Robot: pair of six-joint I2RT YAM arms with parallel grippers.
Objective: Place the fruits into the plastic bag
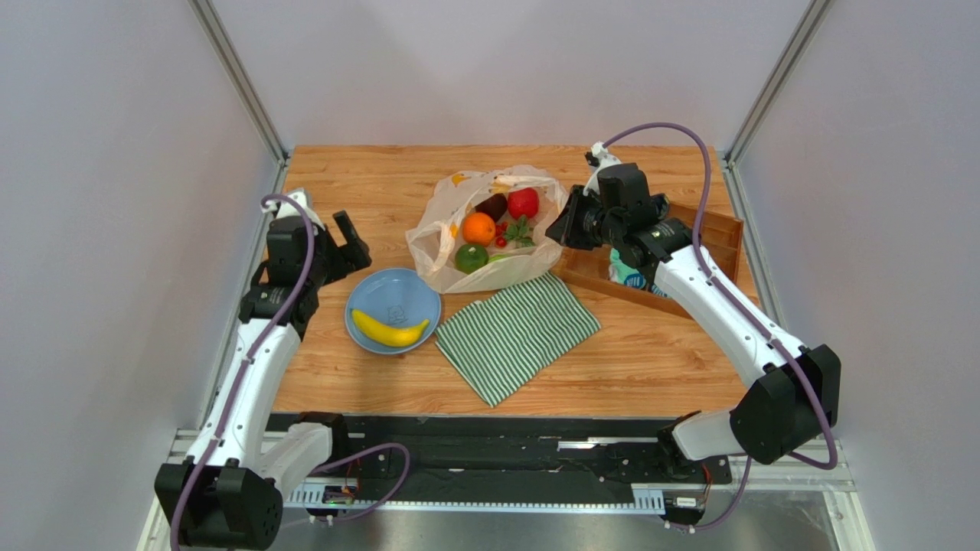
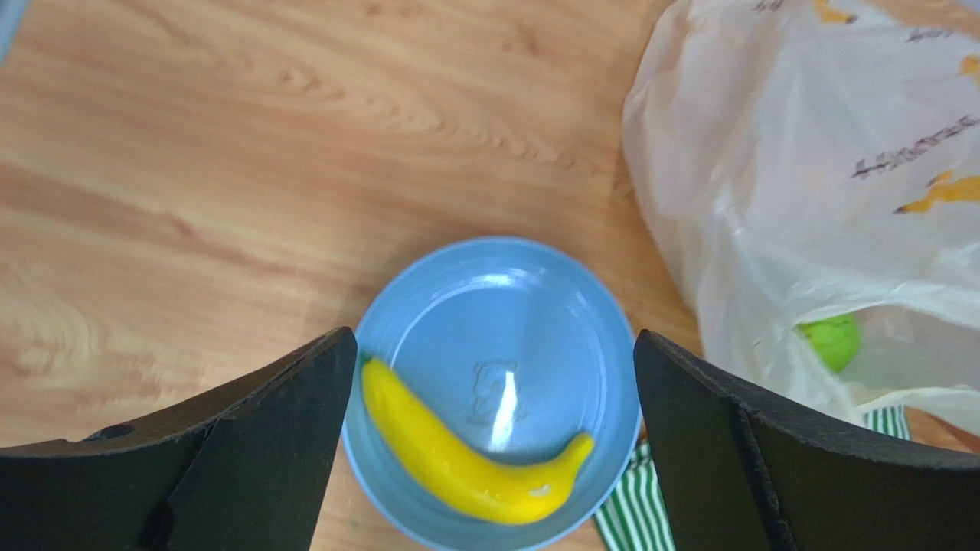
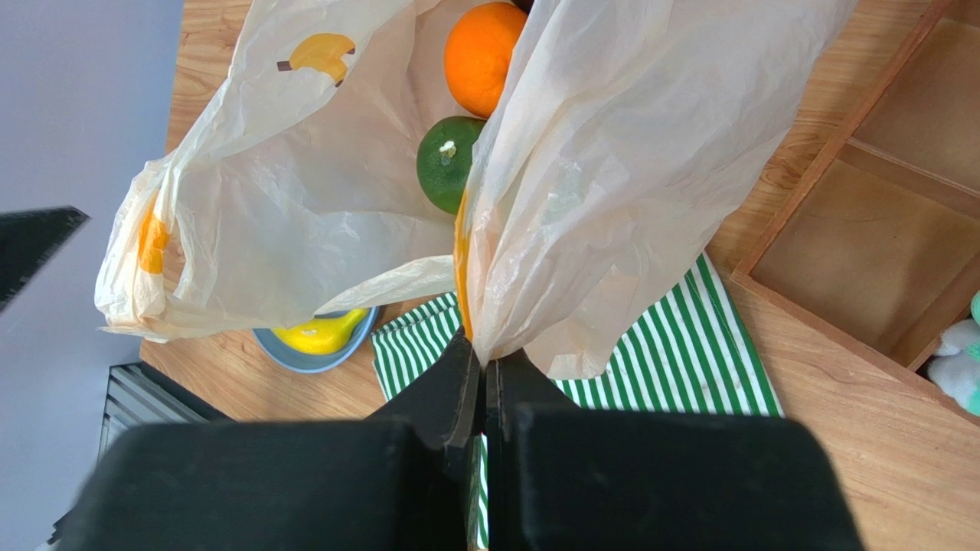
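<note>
The plastic bag (image 1: 443, 235) lies open at mid-table, holding an orange (image 1: 479, 229), a green apple (image 1: 469, 257), a red apple (image 1: 523, 203), a dark fruit (image 1: 491, 207) and red berries (image 1: 503, 234). My right gripper (image 1: 566, 229) is shut on the bag's right edge (image 3: 541, 230) and lifts it; the orange (image 3: 483, 52) and green apple (image 3: 446, 161) show inside. A yellow banana (image 1: 389, 331) lies on the blue plate (image 1: 403, 289). My left gripper (image 1: 351, 247) is open, above the plate; the banana (image 2: 472, 454) shows between its fingers (image 2: 265, 436).
A green-striped cloth (image 1: 518, 333) lies in front of the bag. A wooden tray (image 1: 719, 235) with soft items stands at the right, behind my right arm. Grey walls close in the table at left, right and back.
</note>
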